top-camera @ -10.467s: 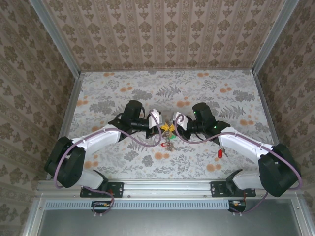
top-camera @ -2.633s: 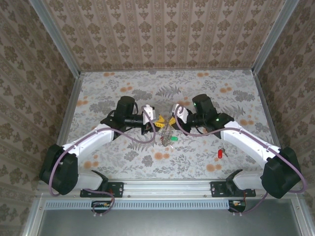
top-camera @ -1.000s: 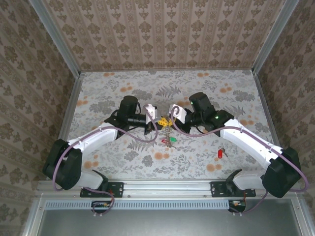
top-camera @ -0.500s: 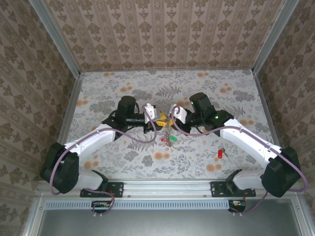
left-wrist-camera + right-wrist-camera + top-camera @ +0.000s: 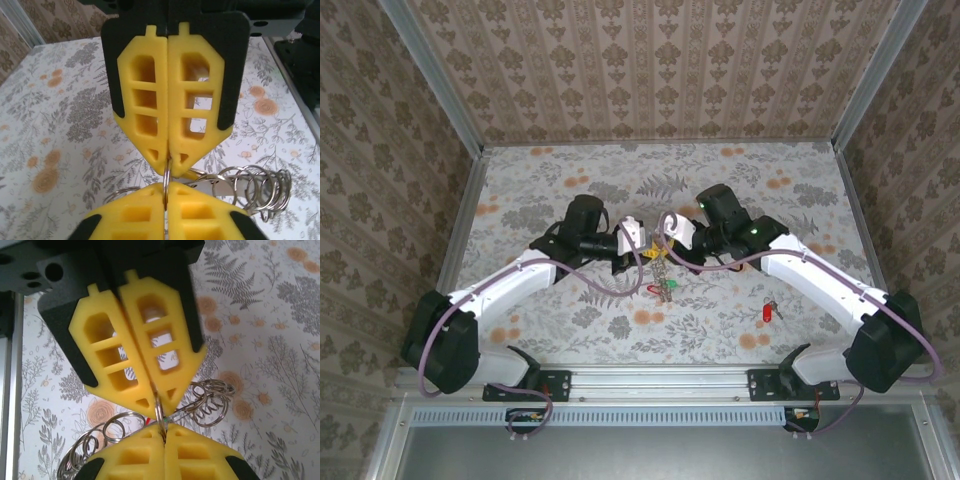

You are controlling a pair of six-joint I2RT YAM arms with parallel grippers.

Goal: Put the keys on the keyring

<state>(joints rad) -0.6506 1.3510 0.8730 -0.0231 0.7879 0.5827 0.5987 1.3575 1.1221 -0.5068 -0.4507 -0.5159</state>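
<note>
Two pincers are meeting tip to tip over the table (image 5: 520,190): the left gripper (image 5: 642,249) and right gripper (image 5: 664,244) are both squeezing shut on one thin loop of the keyring (image 5: 252,192), the green key (image 5: 668,287) dangling beneath. A red key (image 5: 767,313) is lying well apart. Any uneven pull is risking the wire slipping free.

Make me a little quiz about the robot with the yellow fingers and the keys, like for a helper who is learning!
1. True or false: the left end effector stands wide open.
2. What do it and the right end effector both pinch? A) the keyring B) a spoon C) a sock
3. Fill in: the loose key lying apart on the table has a ___ head.
Key: 1 false; 2 A; 3 red.
</note>
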